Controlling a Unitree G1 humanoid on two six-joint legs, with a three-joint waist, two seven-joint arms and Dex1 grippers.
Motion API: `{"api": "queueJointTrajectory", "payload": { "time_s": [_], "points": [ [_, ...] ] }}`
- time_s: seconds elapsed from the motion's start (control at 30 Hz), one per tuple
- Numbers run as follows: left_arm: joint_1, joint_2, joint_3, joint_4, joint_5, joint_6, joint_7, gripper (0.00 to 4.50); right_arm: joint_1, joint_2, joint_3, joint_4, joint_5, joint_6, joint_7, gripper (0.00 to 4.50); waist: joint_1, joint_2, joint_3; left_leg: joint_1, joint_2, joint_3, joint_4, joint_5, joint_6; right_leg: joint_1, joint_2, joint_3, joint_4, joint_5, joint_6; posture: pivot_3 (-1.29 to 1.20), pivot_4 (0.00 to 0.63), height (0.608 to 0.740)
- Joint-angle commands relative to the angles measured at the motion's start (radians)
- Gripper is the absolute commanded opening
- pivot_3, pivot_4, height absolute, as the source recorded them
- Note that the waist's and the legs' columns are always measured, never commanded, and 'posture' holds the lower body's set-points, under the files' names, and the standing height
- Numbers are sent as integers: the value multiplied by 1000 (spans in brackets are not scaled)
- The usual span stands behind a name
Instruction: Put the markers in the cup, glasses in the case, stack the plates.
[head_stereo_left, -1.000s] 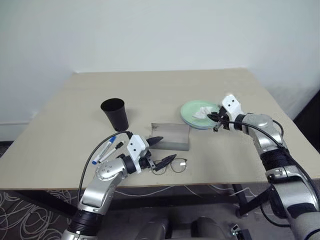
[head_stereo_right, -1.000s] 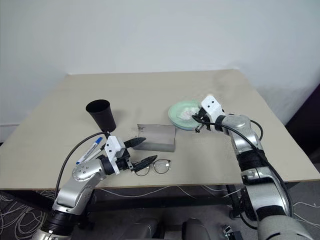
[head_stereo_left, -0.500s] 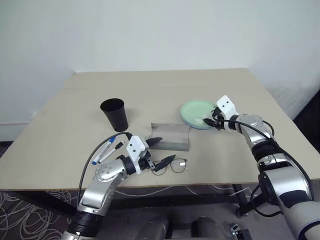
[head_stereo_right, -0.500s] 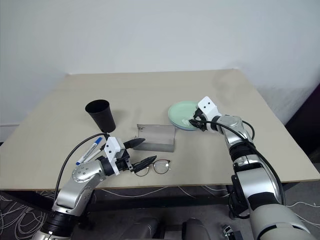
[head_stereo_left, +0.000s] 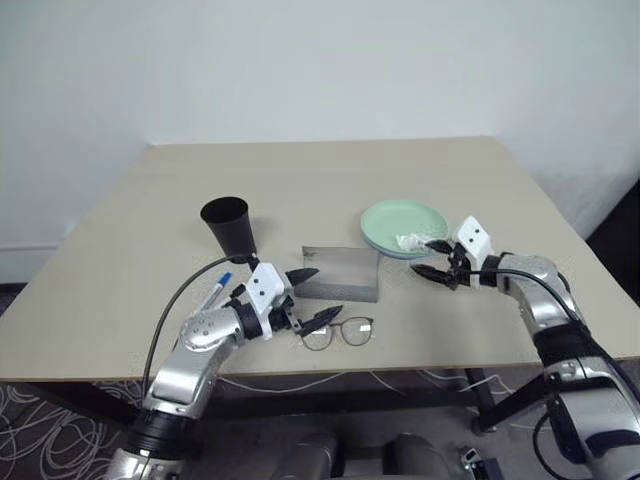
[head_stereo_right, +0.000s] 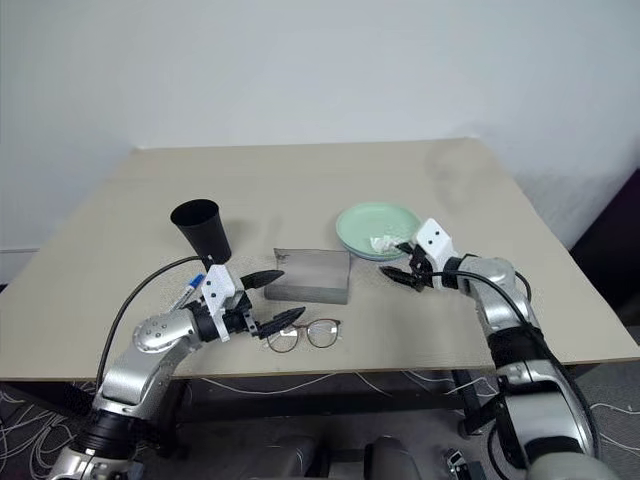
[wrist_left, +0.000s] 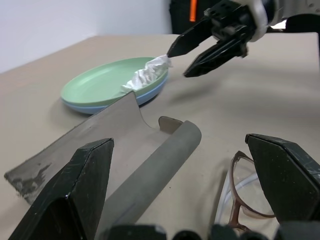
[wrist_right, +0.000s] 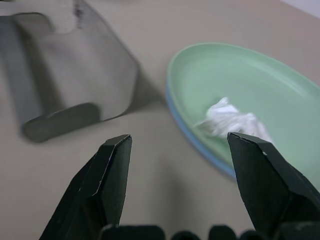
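The mint green plate (head_stereo_left: 400, 220) lies stacked on the light blue plate (wrist_left: 100, 106) at the right of the table, with a crumpled white tissue (head_stereo_left: 410, 241) at its near rim. My right gripper (head_stereo_left: 424, 259) stands open and empty just in front of the plates. The grey case (head_stereo_left: 340, 273) lies open mid-table, and the glasses (head_stereo_left: 340, 332) rest on the table before it. My left gripper (head_stereo_left: 327, 291) hangs open and empty between case and glasses. The black cup (head_stereo_left: 229, 226) stands upright at the left. The blue-capped marker (head_stereo_left: 218, 293) lies behind my left arm, partly hidden.
The beige table (head_stereo_left: 320, 180) is bare behind the cup and plates. Its front edge runs close below the glasses. A black cable (head_stereo_left: 180, 300) loops over my left arm above the markers.
My right gripper has opened and drawn back from the plates toward the table's front. The tissue now lies at the green plate's near rim. The left gripper has stayed put.
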Motion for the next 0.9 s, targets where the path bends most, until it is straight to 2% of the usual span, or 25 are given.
{"api": "queueJointTrajectory", "payload": {
  "time_s": [0.03,0.33,0.6,0.9],
  "points": [
    [-44,26,6,3,-19,18,-57,4500,37,-24,-21,-117,49,24,49,3307,-1,0,0,0,0,0,0,0,0,0,0,0,0,0,0,0,0,738],
    [-124,120,-47,68,-58,148,-295,4500,110,0,-10,-205,53,47,28,3307,0,0,0,-2,0,0,0,0,0,-2,-1,-1,0,0,0,0,0,738],
    [-299,169,-131,218,28,69,-490,4500,151,35,-11,-256,70,61,3,3307,5,-1,0,-3,0,0,0,0,0,-2,-2,-1,-1,0,0,0,0,738],
    [-418,143,-229,377,122,-43,-633,4500,256,23,-46,-357,184,53,78,3307,5,-1,0,-11,0,0,0,0,0,-12,-1,-1,-1,0,1,0,0,738]
  ]
}}
